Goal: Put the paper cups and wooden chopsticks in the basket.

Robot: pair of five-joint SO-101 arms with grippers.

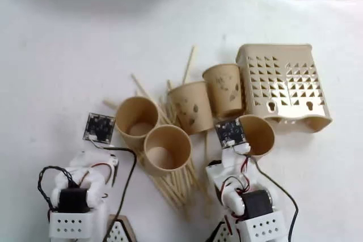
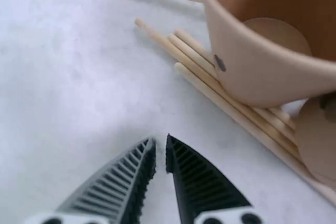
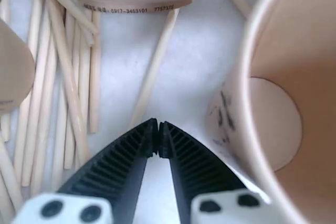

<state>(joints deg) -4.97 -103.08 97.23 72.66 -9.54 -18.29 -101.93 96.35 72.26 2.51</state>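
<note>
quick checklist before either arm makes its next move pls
1. Left claw free of load: ok, slightly open on nothing.
2. Right claw free of load: ok, shut on nothing.
3. Claws open for a grasp: not ok, the right is shut and the left only slightly open.
4. A paper cup near the right claw: ok, one is right beside it.
5. Chopsticks free to lift: not ok, a second cup sits on the pile.
6. Basket opening facing up: not ok, a perforated wall faces the high view.
</note>
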